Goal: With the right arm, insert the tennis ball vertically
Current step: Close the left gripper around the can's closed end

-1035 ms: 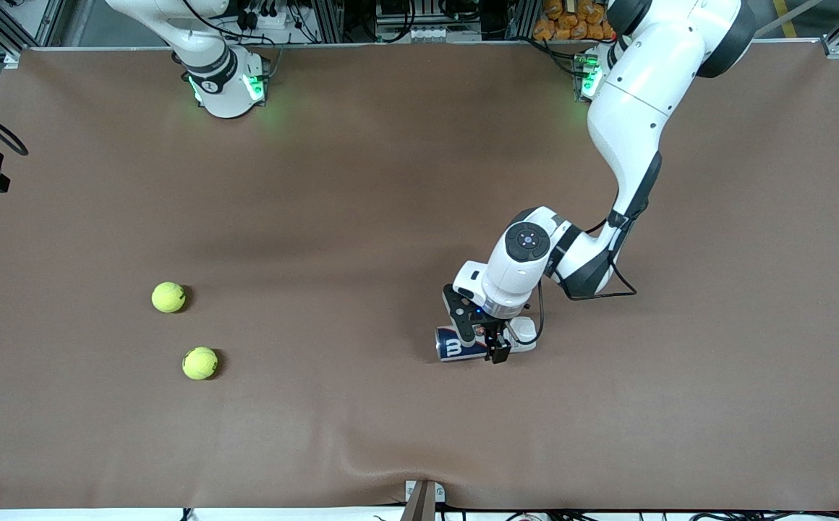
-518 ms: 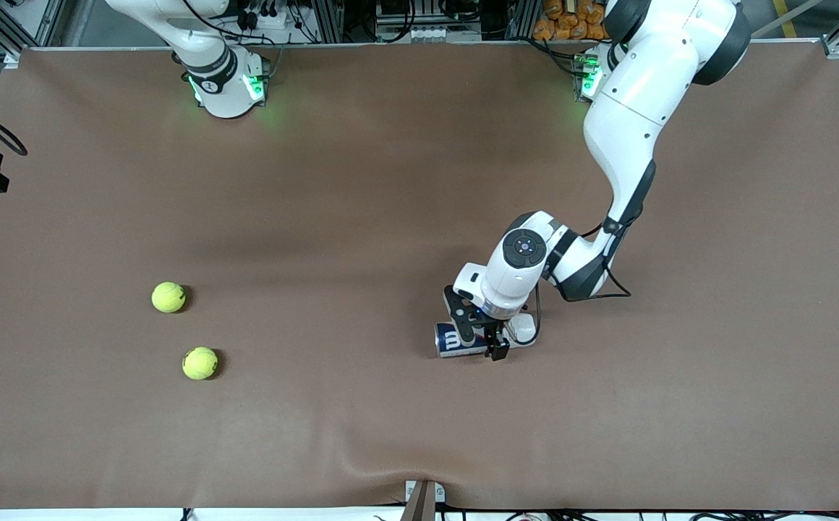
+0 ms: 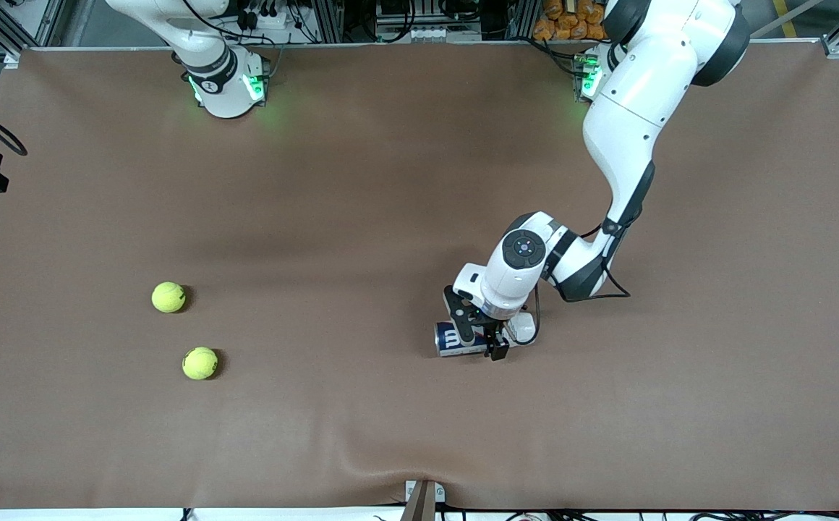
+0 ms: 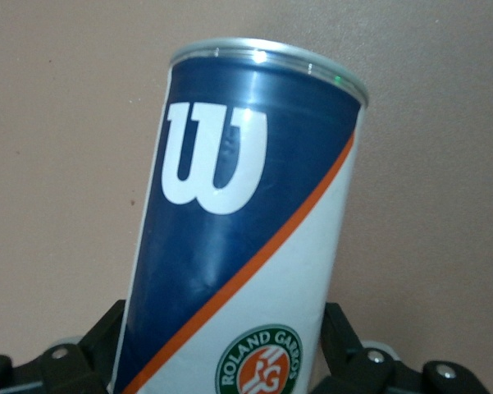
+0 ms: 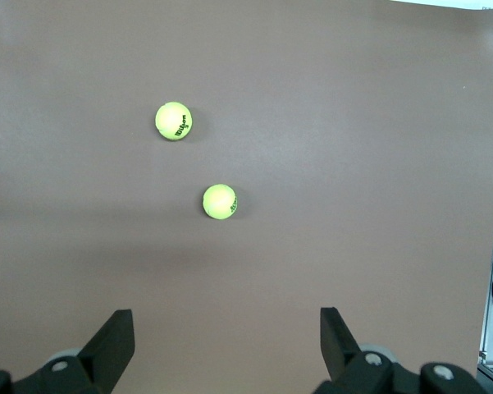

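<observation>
Front view: left claw [image 3: 480,334] down at the worktop [image 3: 390,181], open around a tennis ball can [image 3: 457,340] that lies on its side, toward the left arm's end. Two tennis balls [image 3: 168,297] [image 3: 199,362] sit loose toward the right arm's end, well apart from the can, the second nearer the camera. Only the right arm's base [image 3: 224,83] shows at the top; its claw is out of frame here.

Left wrist view: open fingers [image 4: 107,336] flank the can [image 4: 242,238] on both sides. Can is blue and white with an orange stripe, big white W, round Roland Garros badge, silver rim. Glossy wall, so it could slip or twist in the grip when tipped upright; a tilted mouth would likely make the ball bounce off.

Right wrist view: right claw [image 5: 227,345] spread wide, holding nothing, high over the worktop. Both balls [image 5: 174,121] [image 5: 220,201] are fuzzy yellow-green, one showing dark print. Round, so a poor pinch could roll one away.
</observation>
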`<state>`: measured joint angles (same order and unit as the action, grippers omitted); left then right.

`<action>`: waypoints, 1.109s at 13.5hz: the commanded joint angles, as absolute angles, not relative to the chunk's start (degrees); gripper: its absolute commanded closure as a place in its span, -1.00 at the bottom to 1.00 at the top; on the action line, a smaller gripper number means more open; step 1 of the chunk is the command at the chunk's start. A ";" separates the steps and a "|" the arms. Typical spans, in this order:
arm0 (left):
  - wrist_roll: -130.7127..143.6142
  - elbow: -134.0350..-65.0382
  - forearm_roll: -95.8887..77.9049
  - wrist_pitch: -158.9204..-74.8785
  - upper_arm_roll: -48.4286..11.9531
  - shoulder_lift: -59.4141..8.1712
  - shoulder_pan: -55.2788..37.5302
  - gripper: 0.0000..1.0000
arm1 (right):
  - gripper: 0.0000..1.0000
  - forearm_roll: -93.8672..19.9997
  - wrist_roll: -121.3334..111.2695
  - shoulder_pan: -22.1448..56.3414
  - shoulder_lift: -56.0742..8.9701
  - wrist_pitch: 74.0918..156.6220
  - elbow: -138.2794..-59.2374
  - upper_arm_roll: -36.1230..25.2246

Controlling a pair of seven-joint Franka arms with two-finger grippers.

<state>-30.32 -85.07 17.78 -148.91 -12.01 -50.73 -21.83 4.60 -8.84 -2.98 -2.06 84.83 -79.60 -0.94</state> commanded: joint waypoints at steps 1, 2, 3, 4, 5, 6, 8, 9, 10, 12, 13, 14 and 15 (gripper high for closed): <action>-32.34 -84.02 16.52 -149.15 -12.66 -51.33 -21.44 -1.00 | -1.00 5.63 -8.96 -3.08 -1.93 84.20 -79.10 -0.88; -32.26 -84.02 16.52 -149.15 -12.66 -51.24 -21.45 -0.99 | -1.00 5.63 -8.96 -3.16 -1.93 84.20 -79.10 -0.88; -32.26 -84.02 16.52 -149.15 -12.66 -51.24 -21.45 -0.94 | -1.00 5.63 -8.96 -3.16 -1.93 84.20 -79.10 -0.88; -32.26 -84.02 16.52 -149.15 -12.66 -51.24 -21.45 -0.89 | -1.00 5.63 -8.96 -3.16 -1.93 84.20 -79.10 -0.88; -32.26 -84.02 16.52 -149.15 -12.66 -51.24 -21.45 -0.80 | -1.00 5.63 -8.96 -3.08 -1.93 84.20 -79.10 -0.79; -32.17 -84.02 16.61 -149.15 -12.66 -51.15 -21.53 -0.72 | -1.00 5.63 -8.96 -3.08 -1.93 84.20 -79.10 -0.79; -32.08 -84.02 16.52 -149.15 -12.66 -50.98 -21.62 -0.71 | -1.00 5.63 -8.96 -2.99 -1.93 84.20 -79.10 -0.79; -32.08 -84.02 16.61 -149.15 -12.66 -50.89 -21.71 -0.65 | -1.00 5.63 -8.96 -2.99 -1.93 84.20 -79.10 -0.79; -32.08 -84.02 16.61 -149.15 -12.66 -50.89 -21.71 -0.63 | -1.00 5.63 -8.96 -2.99 -1.93 84.20 -79.10 -0.79; -31.99 -84.11 16.61 -149.15 -12.66 -50.71 -21.80 -0.57 | -1.00 5.63 -8.96 -3.08 -1.93 84.20 -79.10 -0.79; -31.99 -84.11 16.61 -149.06 -12.66 -50.63 -21.80 -0.55 | -1.00 5.63 -8.96 -3.08 -1.93 84.20 -79.10 -0.79; -31.91 -84.11 16.61 -148.98 -12.66 -50.45 -21.80 -0.54 | -1.00 5.63 -9.05 -3.08 -1.93 84.20 -79.10 -0.79; -31.90 -84.11 16.61 -148.71 -12.66 -50.19 -21.80 -0.52 | -1.00 5.63 -9.05 -3.08 -1.93 84.20 -79.10 -0.79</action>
<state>-30.38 -84.44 17.78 -148.91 -12.45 -50.73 -21.85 4.67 -8.84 -3.00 -2.06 84.81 -79.60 -1.06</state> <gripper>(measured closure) 0.229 0.000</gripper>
